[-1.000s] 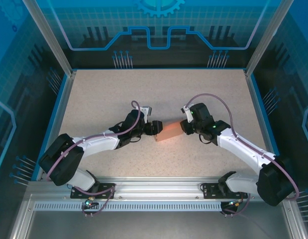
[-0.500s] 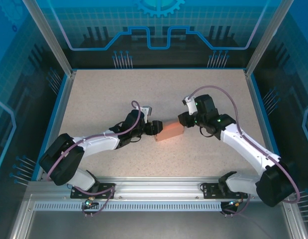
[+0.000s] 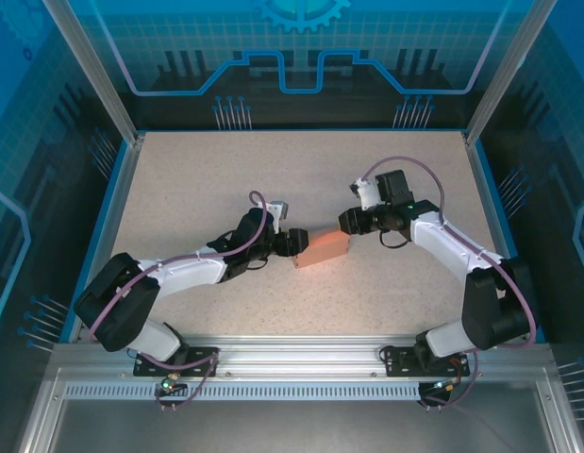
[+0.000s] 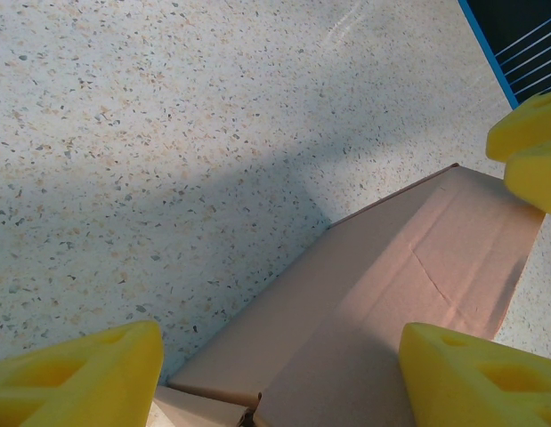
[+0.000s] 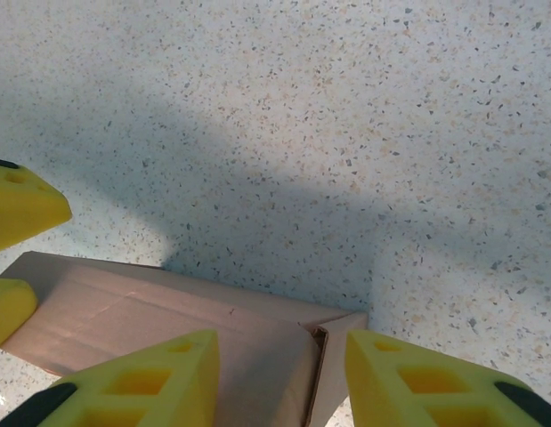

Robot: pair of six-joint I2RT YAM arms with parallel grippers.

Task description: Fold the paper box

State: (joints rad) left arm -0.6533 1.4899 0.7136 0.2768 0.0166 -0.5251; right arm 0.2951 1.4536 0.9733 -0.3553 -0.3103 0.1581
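Observation:
The paper box [image 3: 326, 250] is a small salmon-orange rectangular box lying mid-table. My left gripper [image 3: 293, 243] hovers at its left end. In the left wrist view the box [image 4: 391, 285] runs between the two yellow fingers [image 4: 79, 378], which do not grip its sides; the gripper [image 4: 282, 356] is part open. My right gripper [image 3: 348, 225] hovers at the box's right end, slightly behind it. In the right wrist view this gripper [image 5: 282, 356] is open. One of its fingers [image 5: 141, 387] is over the box's top [image 5: 168, 311] and the other stands just off the end flap, where a seam gapes.
The speckled table [image 3: 225, 170] has free room all round the box. Blue rims [image 3: 110, 212] and metal frame posts bound it left, right and back. The left gripper's yellow fingers [image 5: 17, 209] show at the left edge of the right wrist view.
The right gripper has widened its jaws and shifted slightly toward the rear of the table, turning but staying at the box's right end. The left gripper and the box have stayed put.

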